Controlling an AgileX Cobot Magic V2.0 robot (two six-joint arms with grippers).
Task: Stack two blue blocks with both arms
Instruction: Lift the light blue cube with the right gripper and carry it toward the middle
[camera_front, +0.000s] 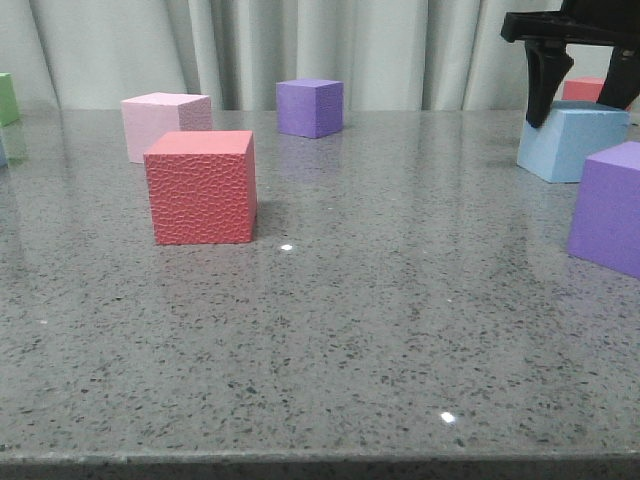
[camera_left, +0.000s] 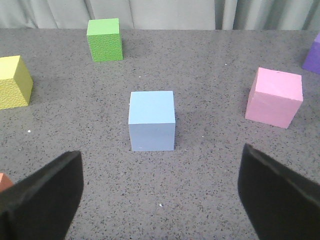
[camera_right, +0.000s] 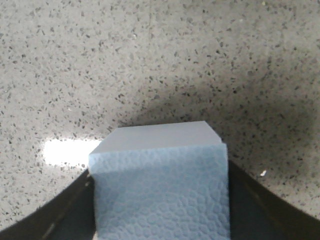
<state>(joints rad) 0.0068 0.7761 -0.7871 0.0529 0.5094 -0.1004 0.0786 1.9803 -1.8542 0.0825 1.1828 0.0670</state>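
Right gripper (camera_front: 585, 105) sits at the far right of the table (camera_front: 380, 330) with its fingers snug against both sides of one blue block (camera_front: 568, 140), which looks like it's resting on the surface. Left gripper (camera_left: 160, 197) hangs wide open and empty, the other blue block (camera_left: 151, 120) on the table just ahead of its fingers.

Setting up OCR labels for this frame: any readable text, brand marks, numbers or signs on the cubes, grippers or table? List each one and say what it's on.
None readable in any of the three views.
Blue blocks: plain faces, no print.
Red cube, pale pink cube, purple cubes, green cube, yellow cube: only foam texture.
Left gripper and right gripper: plain black, no markings.
Table: speckled stone pattern only.
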